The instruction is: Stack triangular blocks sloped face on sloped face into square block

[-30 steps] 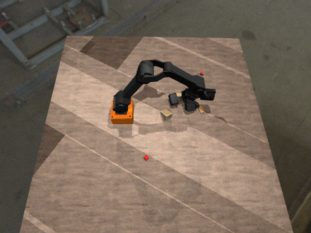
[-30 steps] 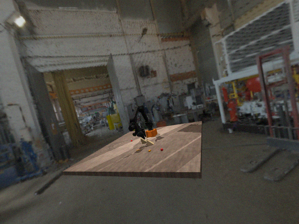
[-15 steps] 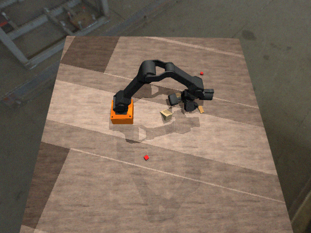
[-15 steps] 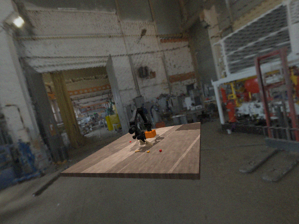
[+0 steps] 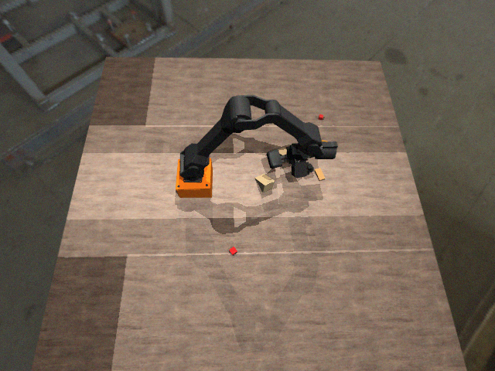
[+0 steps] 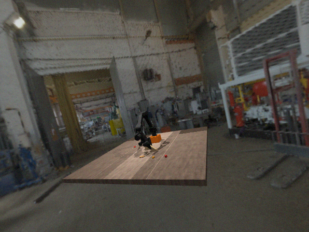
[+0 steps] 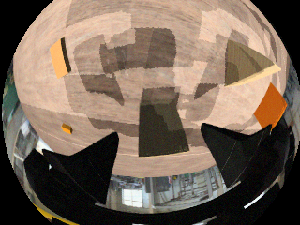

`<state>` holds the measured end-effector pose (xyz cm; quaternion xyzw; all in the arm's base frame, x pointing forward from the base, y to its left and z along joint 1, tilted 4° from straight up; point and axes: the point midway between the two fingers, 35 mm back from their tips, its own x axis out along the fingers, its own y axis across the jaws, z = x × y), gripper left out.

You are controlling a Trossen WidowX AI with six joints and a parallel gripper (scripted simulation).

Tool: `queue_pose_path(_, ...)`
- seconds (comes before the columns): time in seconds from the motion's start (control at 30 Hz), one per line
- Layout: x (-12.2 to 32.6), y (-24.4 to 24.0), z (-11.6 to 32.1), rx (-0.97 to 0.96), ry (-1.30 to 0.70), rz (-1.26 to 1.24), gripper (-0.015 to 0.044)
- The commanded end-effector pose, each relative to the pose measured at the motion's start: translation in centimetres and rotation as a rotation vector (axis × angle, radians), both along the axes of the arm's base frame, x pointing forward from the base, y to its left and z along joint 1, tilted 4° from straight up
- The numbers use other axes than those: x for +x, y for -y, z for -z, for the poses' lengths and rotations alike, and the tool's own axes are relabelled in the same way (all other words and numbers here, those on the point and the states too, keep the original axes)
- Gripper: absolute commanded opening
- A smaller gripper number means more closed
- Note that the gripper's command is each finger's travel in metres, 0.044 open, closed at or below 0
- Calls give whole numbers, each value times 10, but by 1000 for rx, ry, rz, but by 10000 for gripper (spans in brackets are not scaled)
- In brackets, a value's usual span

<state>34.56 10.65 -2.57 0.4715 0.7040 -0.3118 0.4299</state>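
One tan triangular block (image 5: 264, 183) (image 7: 246, 66) lies on the table nearer the arm's base, its triangular shape showing in the wrist view. The other tan block (image 5: 283, 151) (image 6: 154, 148) (image 7: 162, 141) is farther back, partly hidden by the hand in the top view; in the wrist view it is shaded and appears between the fingertips. The two blocks stand apart. My gripper (image 5: 285, 160) (image 7: 160, 133) is wide open and empty, pointing down above the table over this farther block. Its exact height above the block is hard to tell.
A flat orange piece (image 5: 319, 174) (image 6: 142, 156) (image 7: 59, 57) lies beyond the hand. A small orange piece (image 6: 153, 157) (image 7: 67, 128) is near it. One red cube (image 5: 321, 117) (image 6: 165, 155) lies at the back, another (image 5: 233, 250) (image 6: 134, 146) toward the front. The orange base (image 5: 194, 188) is left.
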Motion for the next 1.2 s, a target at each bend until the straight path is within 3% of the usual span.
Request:
queue_pose_path(0.0, -1, -4, 6, 5, -4, 3, 440)
queue_pose_path(0.63, -7, -16, 31, 6, -5, 3, 440)
queue_pose_path(0.97, -7, -16, 31, 6, -5, 3, 177)
queue_pose_path(1.17, -7, -16, 31, 6, -5, 3, 138)
